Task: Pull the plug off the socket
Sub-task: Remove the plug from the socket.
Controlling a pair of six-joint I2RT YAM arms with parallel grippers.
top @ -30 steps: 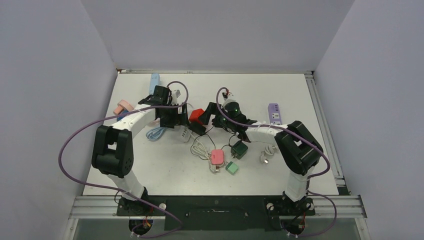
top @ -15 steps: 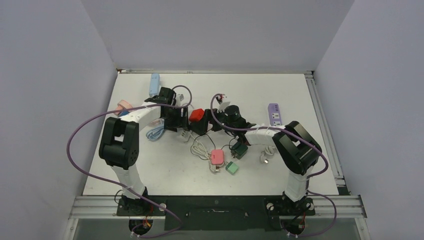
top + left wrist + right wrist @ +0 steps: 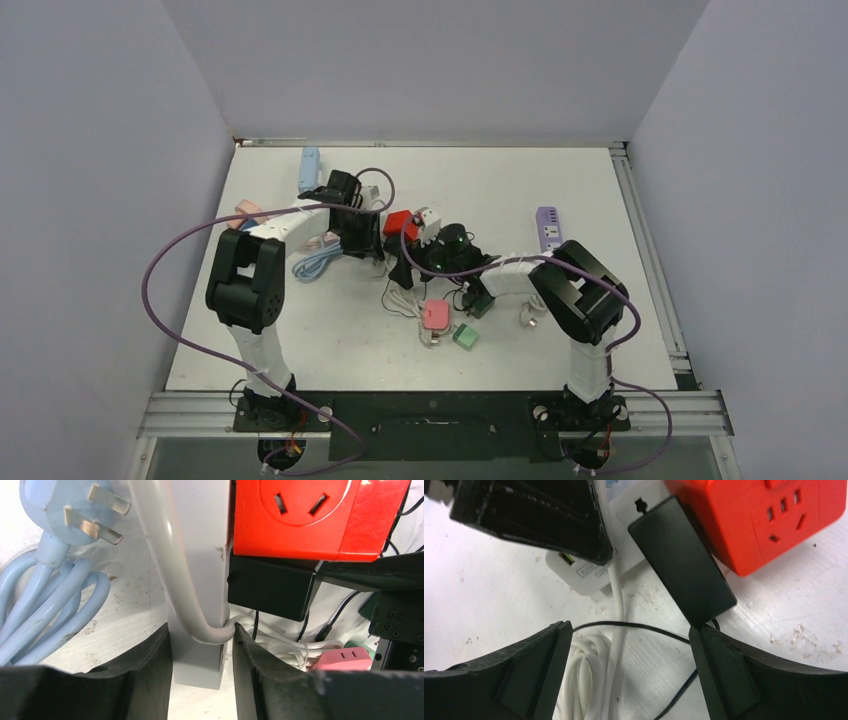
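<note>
Clamped white power strip (image 3: 197, 570) w/ left gripper (image 3: 201, 630): both fingers pressed on strip's long sides, close to its nearest end. Saw white cable (image 3: 165, 555) lying along strip's top face, then hooking round just in front of right fingertip.

Found black plug (image 3: 270, 587) just ahead & right of that gripper, butted vs. strip's right side. Found red cube socket (image 3: 295, 515) straight beyond plug, touching it. Spotted light blue plug (image 3: 75, 515) ahead-left, prongs up, w/ its blue cable (image 3: 45, 605) looped just left of left finger. Noted pink socket (image 3: 345, 657) off to right of right finger, white cable coil (image 3: 280, 645) between the two.

Kept right gripper (image 3: 629, 627) wide open, gripping nothing, low over table (image 3: 484, 590). Had white cable and a thin black cord (image 3: 639, 626) crossing gap between its fingers. Found black plug ahead of its right finger, slanting away to the left, near corner right at fingertip; couldn't tell if touching. Saw red cube socket ahead-right, past plug. Saw strip's end w/ small port ahead, approx. centre-left, and left gripper's dark finger beyond that, ahead-left.

From above: both grippers nose to nose at mid-table, strip, plug & red cube packed between them.
</note>
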